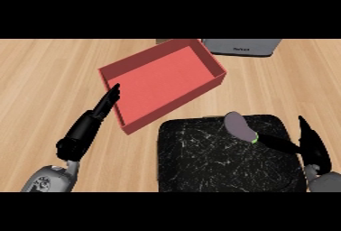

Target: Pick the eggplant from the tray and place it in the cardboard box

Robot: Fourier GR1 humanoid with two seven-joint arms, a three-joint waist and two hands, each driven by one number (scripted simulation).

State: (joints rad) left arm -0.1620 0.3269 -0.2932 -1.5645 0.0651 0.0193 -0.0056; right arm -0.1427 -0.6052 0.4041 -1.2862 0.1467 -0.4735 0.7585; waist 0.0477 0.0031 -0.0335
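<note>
A: How is the left hand [93,121] set?
B: Fingers straight, stretched up and away from its grey forearm.
A: The right hand [307,143]?
B: Thumb and fingers spread apart.

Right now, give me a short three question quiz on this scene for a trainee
1. True or false: the eggplant is already inside the red box.
2. Which hand is nearer the eggplant? A) left hand B) right hand
3. Fill in: the eggplant lies on the black ____.

Key: 1 false, it is still on the tray. 2 B, its fingers reach to the eggplant's green end. 3 tray.
</note>
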